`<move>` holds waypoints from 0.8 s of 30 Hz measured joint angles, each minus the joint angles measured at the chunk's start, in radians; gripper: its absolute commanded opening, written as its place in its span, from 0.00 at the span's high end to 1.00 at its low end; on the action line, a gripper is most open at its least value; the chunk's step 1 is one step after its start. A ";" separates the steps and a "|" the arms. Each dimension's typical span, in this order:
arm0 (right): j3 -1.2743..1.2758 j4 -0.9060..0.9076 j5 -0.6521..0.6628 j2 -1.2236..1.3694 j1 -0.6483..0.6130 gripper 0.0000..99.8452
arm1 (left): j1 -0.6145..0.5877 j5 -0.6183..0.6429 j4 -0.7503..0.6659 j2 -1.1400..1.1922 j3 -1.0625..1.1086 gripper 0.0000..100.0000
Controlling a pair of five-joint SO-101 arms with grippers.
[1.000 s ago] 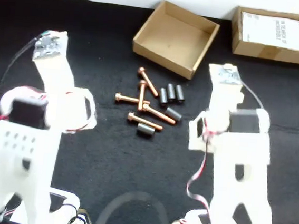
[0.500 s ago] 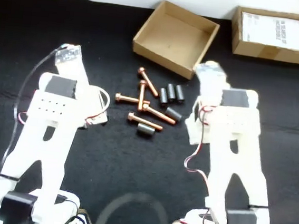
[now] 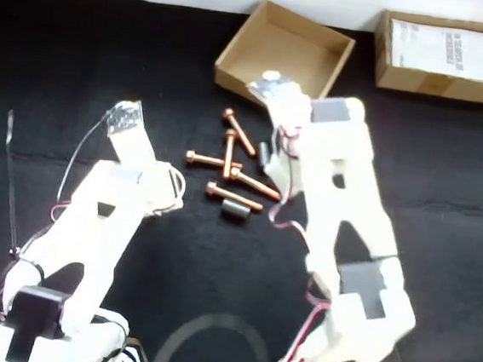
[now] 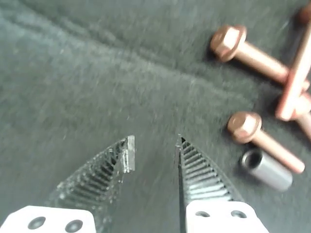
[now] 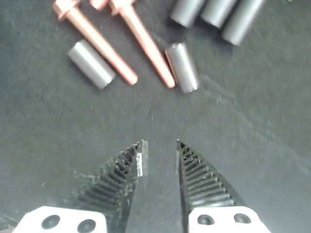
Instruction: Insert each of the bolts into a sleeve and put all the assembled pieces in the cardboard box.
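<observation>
Several copper bolts (image 3: 233, 196) and dark grey sleeves (image 3: 235, 209) lie loose on the black mat, just in front of the empty cardboard box (image 3: 283, 61). My left gripper (image 4: 154, 143) is open and empty, low over the mat beside the pile. A bolt (image 4: 260, 141) and a sleeve (image 4: 267, 170) lie close to the right of it. My right gripper (image 5: 160, 145) is open and empty too, hovering short of a sleeve (image 5: 182, 67), two bolts (image 5: 143, 41) and another sleeve (image 5: 91, 63). In the high view the right arm (image 3: 329, 155) covers some of the sleeves.
A second cardboard box (image 3: 442, 55) with a printed sheet in it stands at the back right. The left arm (image 3: 110, 211) leans in from the left of the pile. Bare black mat stretches to the left and right.
Both arms have stretched forward and come down toward the pile. The right arm swung left over the sleeves. The left arm moved right toward the bolts.
</observation>
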 measured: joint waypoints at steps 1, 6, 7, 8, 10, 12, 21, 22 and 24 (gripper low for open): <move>-0.026 -0.002 0.006 0.044 -0.006 0.90 | 0.000 0.000 -0.037 0.011 0.002 0.85; -0.206 -0.002 0.040 0.296 -0.014 0.90 | 0.000 0.000 -0.089 0.020 0.008 0.85; -0.244 0.002 0.044 0.334 -0.014 0.90 | 0.000 0.000 -0.091 0.020 0.008 0.85; -0.284 0.006 0.049 0.371 -0.014 0.90 | 0.000 0.000 -0.092 0.020 0.008 0.85; -0.358 0.015 0.052 0.433 -0.014 0.90 | 0.000 0.000 -0.092 0.020 0.008 0.85; -0.420 0.020 0.058 0.482 -0.012 0.90 | 0.000 0.000 -0.092 0.020 0.008 0.85; -0.586 0.133 0.121 0.615 -0.011 0.82 | -0.006 0.000 -0.092 0.026 0.008 0.85; -0.591 0.147 0.129 0.624 -0.011 0.82 | -0.006 0.000 -0.092 0.026 0.008 0.85; -0.594 0.164 0.135 0.626 -0.003 0.82 | -0.006 0.000 -0.092 0.026 0.008 0.85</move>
